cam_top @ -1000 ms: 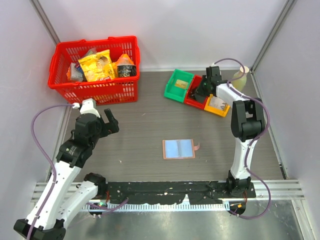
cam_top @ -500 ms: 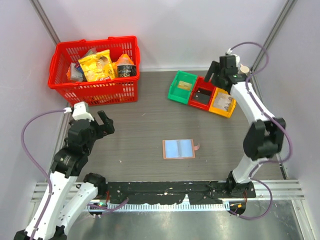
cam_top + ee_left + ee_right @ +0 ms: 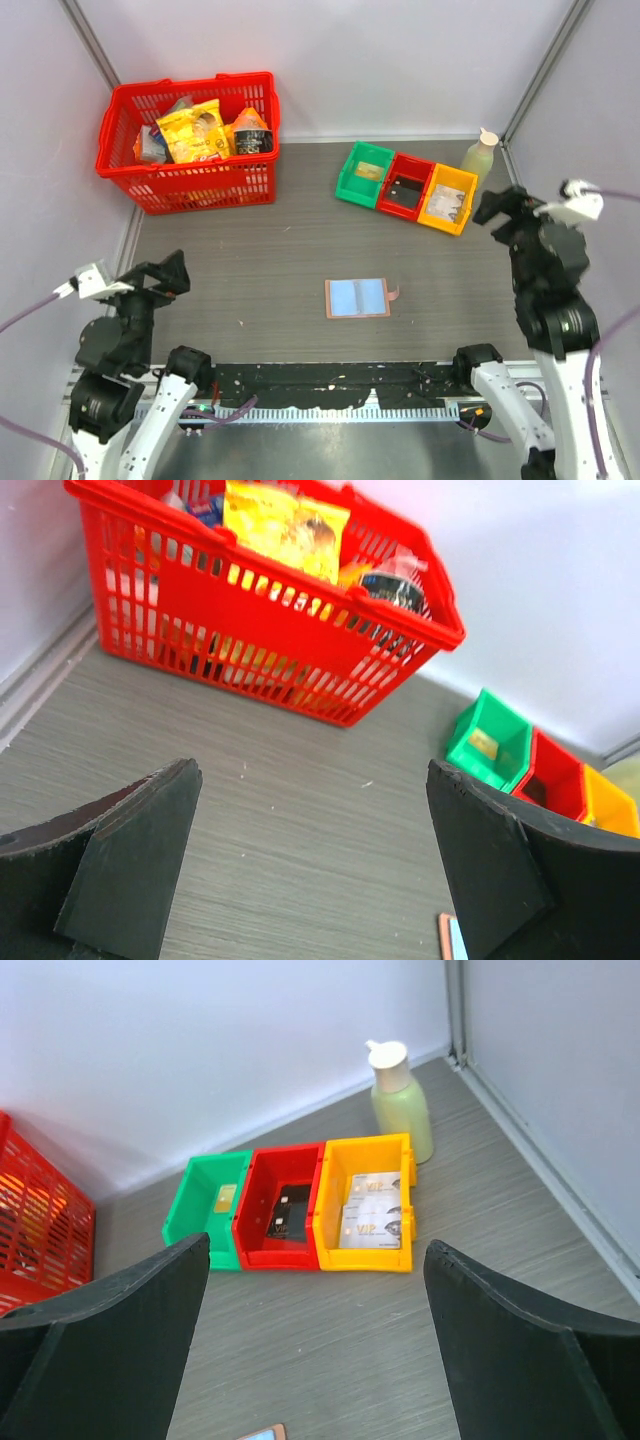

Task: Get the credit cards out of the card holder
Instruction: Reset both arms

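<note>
High above the grey wood-grain desk, the left jaws and right jaws stood wide and empty at the near corners. The open pinkish-tan, blue-lined card holder lay flat between them, well apart from both. Pale credit cards lay in the far yellow plastic bin.

One card holder, three bins, one basket, one bottle

Left arm, right arm: white links, black joints, purple cables; fingers broad black wedges.
</note>
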